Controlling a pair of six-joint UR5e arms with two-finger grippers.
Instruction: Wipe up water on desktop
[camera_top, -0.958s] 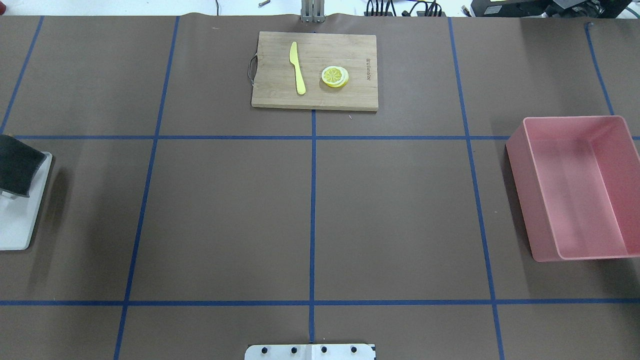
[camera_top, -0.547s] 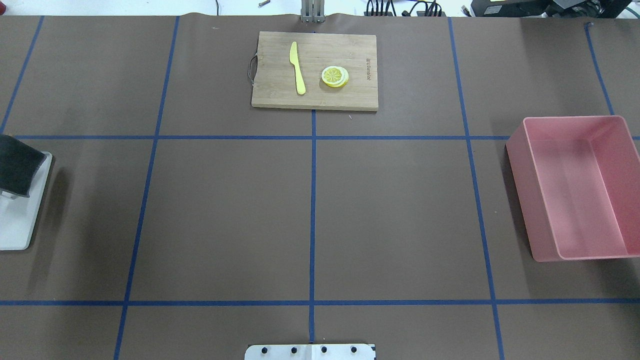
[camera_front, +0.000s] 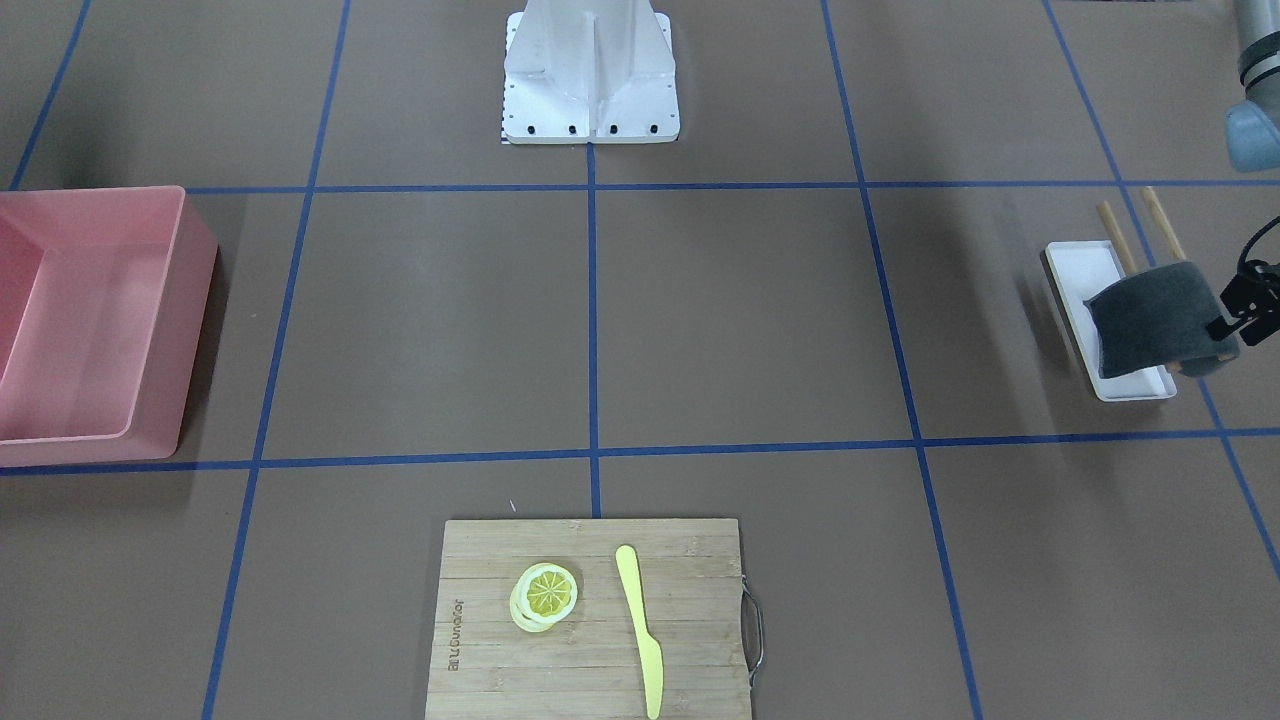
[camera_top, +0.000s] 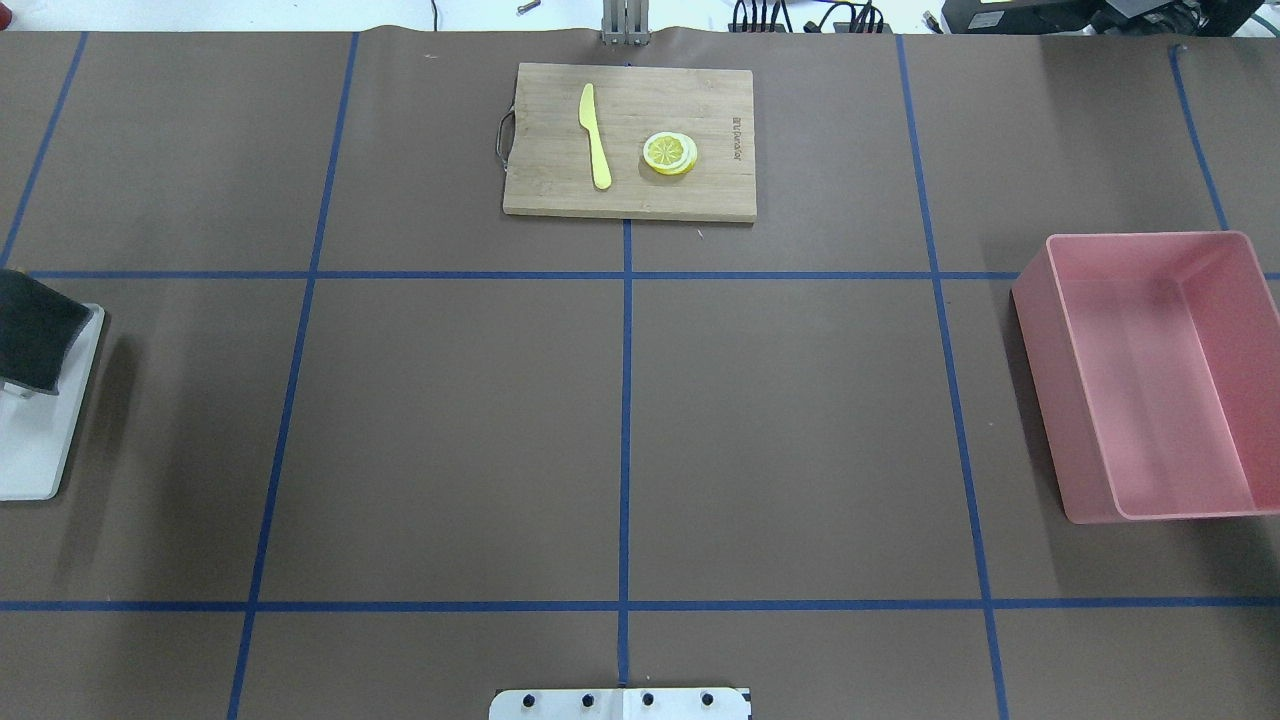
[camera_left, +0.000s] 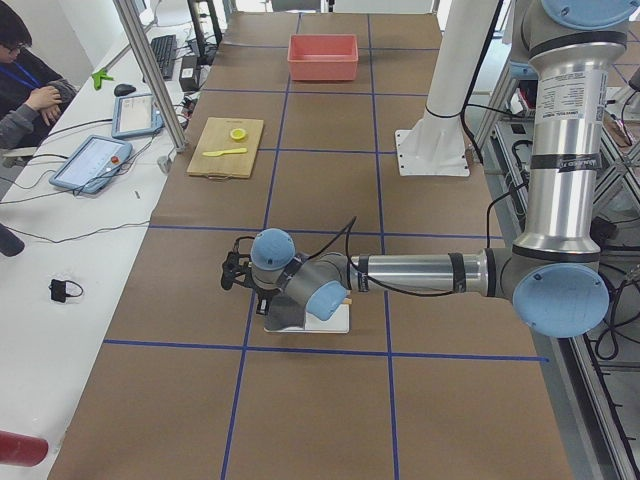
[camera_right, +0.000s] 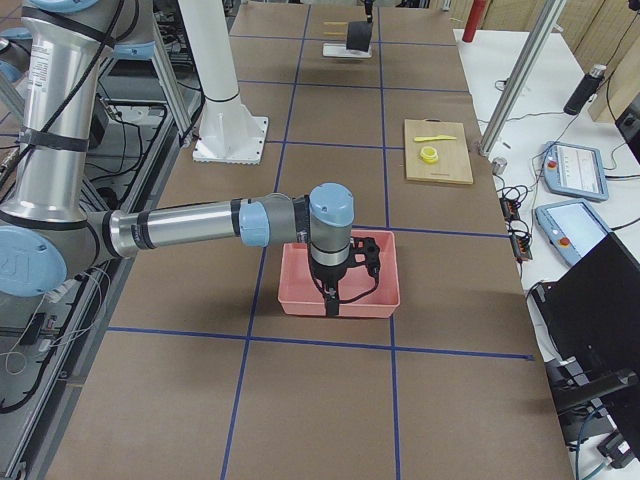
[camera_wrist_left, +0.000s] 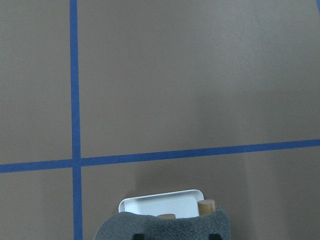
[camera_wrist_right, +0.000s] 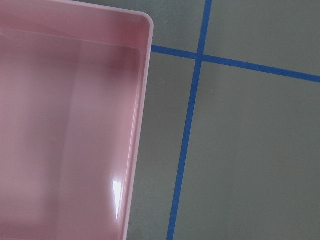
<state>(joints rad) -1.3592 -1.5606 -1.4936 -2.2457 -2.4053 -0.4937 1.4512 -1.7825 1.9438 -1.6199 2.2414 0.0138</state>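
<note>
1. The left hand (camera_front: 1238, 318) is mostly cut off at the edge of the front-facing view. Only black parts of it show there, touching a grey cloth (camera_front: 1150, 315). In its own wrist view the cloth fills the bottom edge and only the fingertips show, dark against it, so I cannot tell whether they are spread or pinching it.
2. The grey cloth hangs over two wooden pegs (camera_front: 1112, 232) above a white tray (camera_front: 1072, 275). From overhead only a corner of the cloth and part of the tray are in frame.
3. The right hand (camera_right: 333, 305) shows only from the side, small and pointing down over a pink bin (camera_top: 1060, 400). Its wrist view catches no fingers, so I cannot tell how they stand.
4. The worktop (camera_top: 450, 430), brown and crossed by blue tape lines (camera_top: 625, 440), lies beneath both hands. One hand is at the robot's left end and the other at its right end. The broad middle lies between them, well apart from both. I cannot tell whether any of it is wet.
5. At the far edge a cutting board (camera_top: 550, 190) carries a yellow knife (camera_top: 595, 135) and lemon slices (camera_top: 669, 153).
</note>
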